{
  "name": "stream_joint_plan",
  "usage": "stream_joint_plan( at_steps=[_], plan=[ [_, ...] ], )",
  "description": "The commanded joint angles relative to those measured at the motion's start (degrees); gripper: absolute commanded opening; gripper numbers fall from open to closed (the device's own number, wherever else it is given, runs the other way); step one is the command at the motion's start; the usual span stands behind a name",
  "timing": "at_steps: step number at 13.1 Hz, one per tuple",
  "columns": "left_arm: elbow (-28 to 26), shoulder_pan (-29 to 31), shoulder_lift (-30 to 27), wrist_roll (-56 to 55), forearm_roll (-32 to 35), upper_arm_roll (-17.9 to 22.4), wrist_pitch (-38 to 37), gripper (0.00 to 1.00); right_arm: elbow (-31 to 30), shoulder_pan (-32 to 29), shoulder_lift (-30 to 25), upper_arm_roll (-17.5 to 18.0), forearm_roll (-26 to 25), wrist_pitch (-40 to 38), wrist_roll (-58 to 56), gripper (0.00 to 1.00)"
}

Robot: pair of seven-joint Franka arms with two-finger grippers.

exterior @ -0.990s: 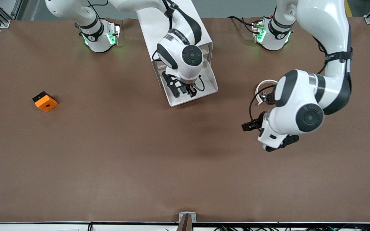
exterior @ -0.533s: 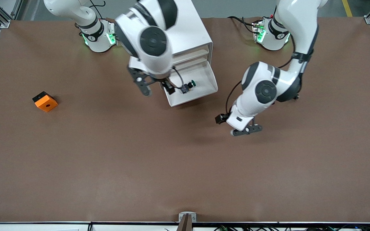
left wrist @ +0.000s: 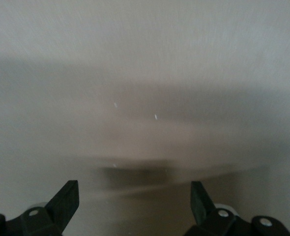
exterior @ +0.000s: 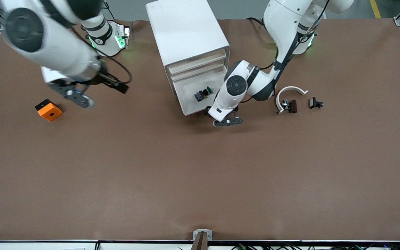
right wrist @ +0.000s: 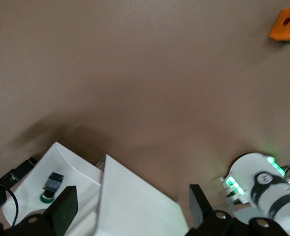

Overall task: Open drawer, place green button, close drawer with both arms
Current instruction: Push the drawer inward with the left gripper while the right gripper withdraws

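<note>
The tiny green-capped push-button (exterior: pixel 202 93) lies in the pulled-out shallow white drawer (exterior: pixel 189 106) at the bottom of the boxy white cabinet (exterior: pixel 186 33). The left arm's black two-finger gripper (exterior: pixel 226 119) sits low at the drawer's front, at the corner toward the left arm's end of the table — fingers (left wrist: pixel 66 201) spread, holding nothing. The right arm's gripper (exterior: pixel 76 97) hangs over the brown table (exterior: pixel 200 180) near the orange block with a hole (exterior: pixel 48 110), fingers (right wrist: pixel 64 209) apart and empty.

Drawer (exterior: pixel 194 104) stands pulled out of cabinet (exterior: pixel 186 31); its front blocked by left gripper (exterior: pixel 227 121), jaws spread. Above drawer free. Orange block (exterior: pixel 48 110), right gripper (exterior: pixel 76 97) toward right arm's end.
</note>
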Motion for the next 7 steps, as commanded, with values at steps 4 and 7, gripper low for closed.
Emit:
stream_joint_plan(
  at_steps=[4, 7],
  plan=[
    [-0.15, 0.28, -0.31, -8.40, 0.11, -6.55, -2.77, 1.00, -14.79, -13.38, -12.13, 1.21, -4.72, 4.73, -26.61, 1.00],
    [-0.85, -0.34, 0.13, -13.23, 0.11, -9.88, -2.86, 1.00, -24.01, -18.32, -17.14, 1.21, -4.81, 12.11, -36.22, 1.00]
  ],
)
